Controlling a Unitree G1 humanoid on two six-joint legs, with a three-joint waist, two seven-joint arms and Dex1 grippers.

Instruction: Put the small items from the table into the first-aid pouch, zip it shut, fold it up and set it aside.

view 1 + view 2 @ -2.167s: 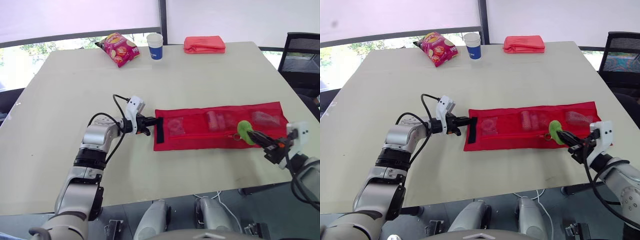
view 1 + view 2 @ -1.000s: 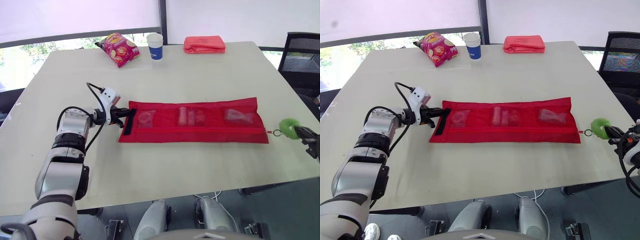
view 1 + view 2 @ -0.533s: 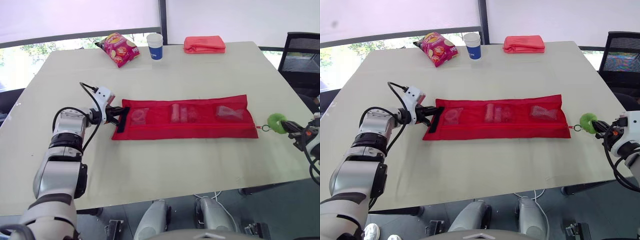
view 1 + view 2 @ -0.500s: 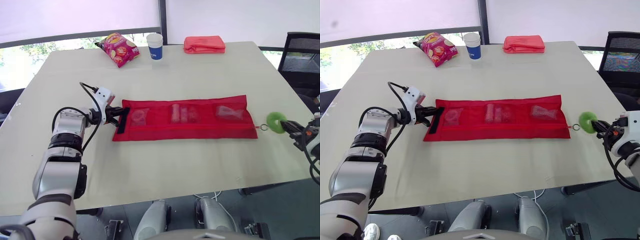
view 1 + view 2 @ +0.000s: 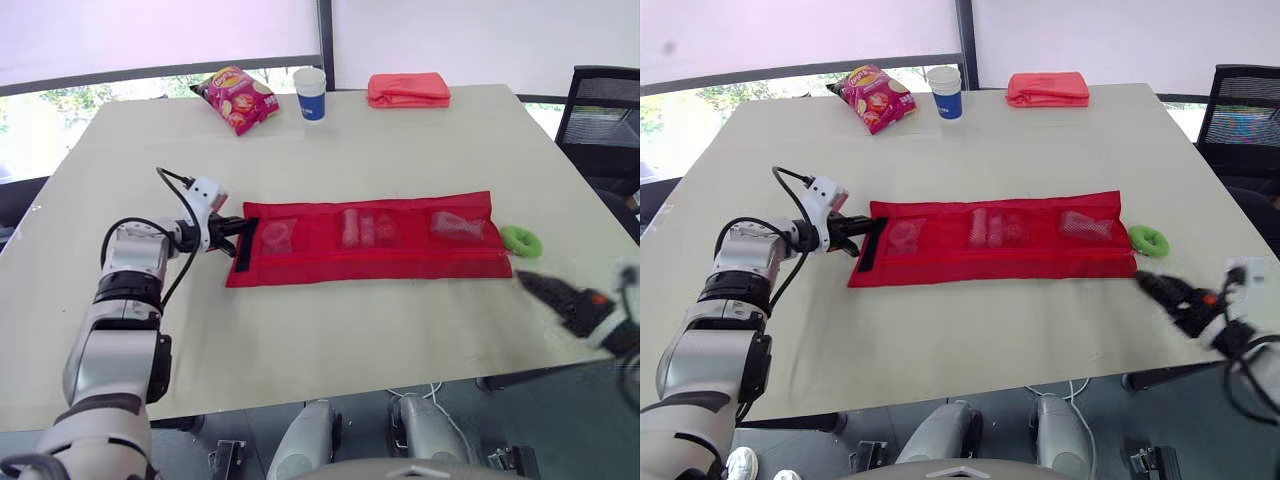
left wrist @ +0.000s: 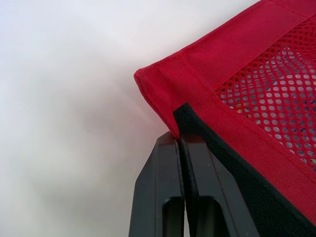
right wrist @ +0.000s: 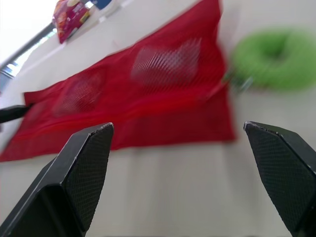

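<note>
Red mesh, the pouch, is lying flat mid-frame on the pale counter, its long axis running straight from left to right. The small items are showing through its pockets. At its left end the left tool is pinching the black strap, fingers tight together on it. Over at lower right the right tool is hanging with its fingers spread wide, gripping nothing. The green ring is resting just beside the pouch's right end, up and to the left of that tool. So for the fold, I'm judging each arm is already nearest its own end.

Along the top edge a magenta crisp bag is showing what looks like a Lay's logo. The print on the blue-and-white paper cup is too small to read, and a folded red bundle is sitting plain.
</note>
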